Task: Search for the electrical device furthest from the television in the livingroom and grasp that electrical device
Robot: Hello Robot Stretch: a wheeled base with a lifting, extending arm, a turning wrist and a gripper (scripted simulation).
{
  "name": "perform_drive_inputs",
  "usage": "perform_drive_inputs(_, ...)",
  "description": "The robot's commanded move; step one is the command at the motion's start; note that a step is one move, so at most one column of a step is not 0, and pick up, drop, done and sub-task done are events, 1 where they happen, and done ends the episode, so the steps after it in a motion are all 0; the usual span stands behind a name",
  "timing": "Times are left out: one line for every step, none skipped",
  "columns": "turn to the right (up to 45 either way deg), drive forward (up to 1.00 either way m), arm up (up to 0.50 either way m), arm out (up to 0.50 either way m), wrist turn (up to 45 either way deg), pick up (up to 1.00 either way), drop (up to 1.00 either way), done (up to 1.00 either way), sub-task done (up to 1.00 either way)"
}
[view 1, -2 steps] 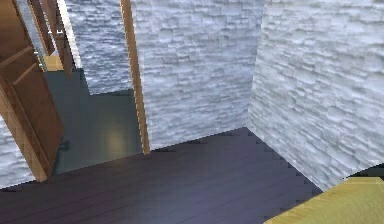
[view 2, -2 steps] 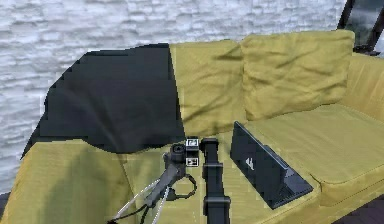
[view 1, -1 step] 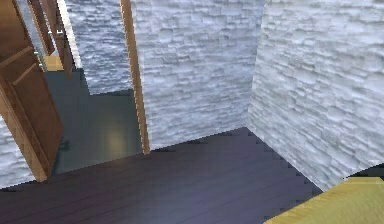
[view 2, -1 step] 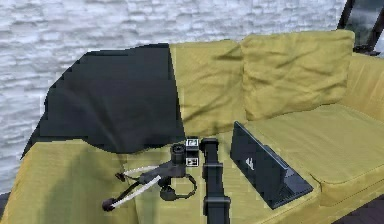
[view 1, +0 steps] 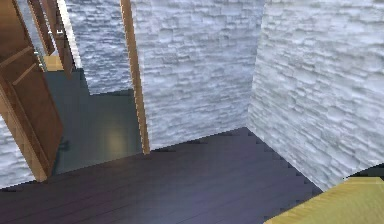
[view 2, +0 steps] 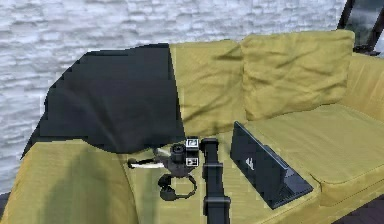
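Nearest me, the dark square bar of the arm [view 2: 213, 185] rises from six o'clock in the arm side view and ends in two small white squares with black marks [view 2: 192, 148]. At three o'clock from that bar, just beside it, a dark grey laptop [view 2: 262, 162] stands with its lid raised on the seat of a mustard-yellow fabric sofa [view 2: 330, 150]; I see the lid's back. At nine o'clock from the white squares, the dark-bodied gripper [view 2: 148, 162] points two thin fingers across the same seat. I cannot tell how the jaws stand, nor whether the gripper holds anything. A square yellow back cushion [view 2: 295, 70] leans at one o'clock from the laptop. A black cloth [view 2: 115, 95] drapes over the sofa's back at ten o'clock. At twelve, behind the sofa, runs a white rough-stone wall [view 2: 60, 30].

In the forward view, a yellow upholstered corner [view 1: 335, 205] sits at five o'clock. Dark plank floor [view 1: 180, 185] spreads across six o'clock. A brown wooden door [view 1: 25, 100] stands open at nine o'clock, with a wooden door post [view 1: 135, 75] at eleven and grey-green floor [view 1: 95, 115] between them.
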Motion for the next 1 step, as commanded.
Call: perform_drive_inputs(0.0, 0.0, 0.0, 0.0, 27.0, 0.0, 0.0, 0.0, 0.0)
